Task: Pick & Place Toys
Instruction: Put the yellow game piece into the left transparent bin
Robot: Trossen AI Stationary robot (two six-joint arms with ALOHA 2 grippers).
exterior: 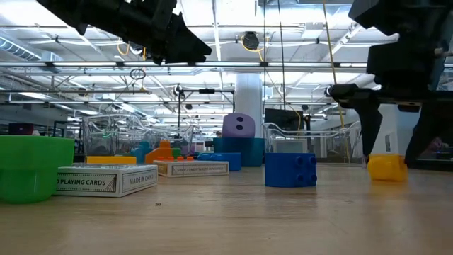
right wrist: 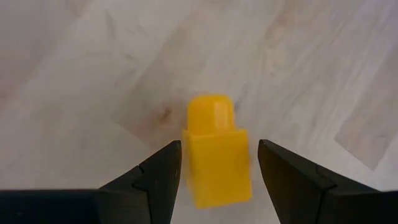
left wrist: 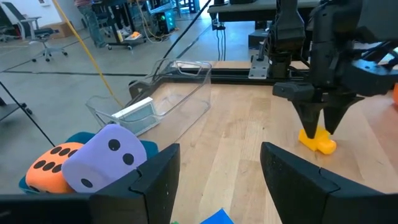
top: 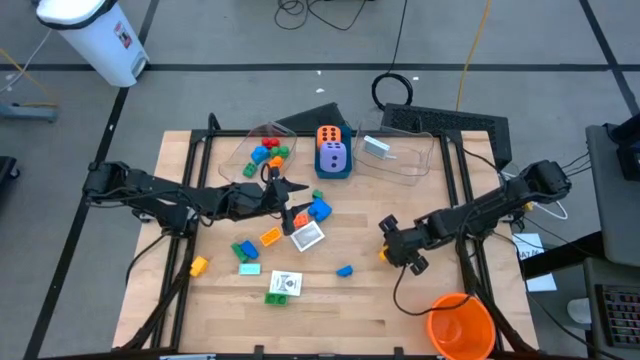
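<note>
Straddling the yellow brick point(right wrist: 216, 163) just right of the tabletop's point(top: 420, 300) middle, the right gripper point(right wrist: 216, 168) has fingers apart, not yet clamped. Lower squarely before closing. Left gripper point(left wrist: 217, 180) hovers open mid-tabletop

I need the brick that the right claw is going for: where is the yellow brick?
In the high view the yellow brick lies on the table's right half, under the right claw, between its open fingers.

The table point(top: 400, 300) is pale wood with a smooth, matt grain. The yellow brick point(right wrist: 216, 155) at centre frame is smooth, glossy plastic. The tub point(left wrist: 180, 102), upper centre, is clear, shiny plastic. The purple die point(left wrist: 102, 163), lower left, looks soft and matt.
</note>
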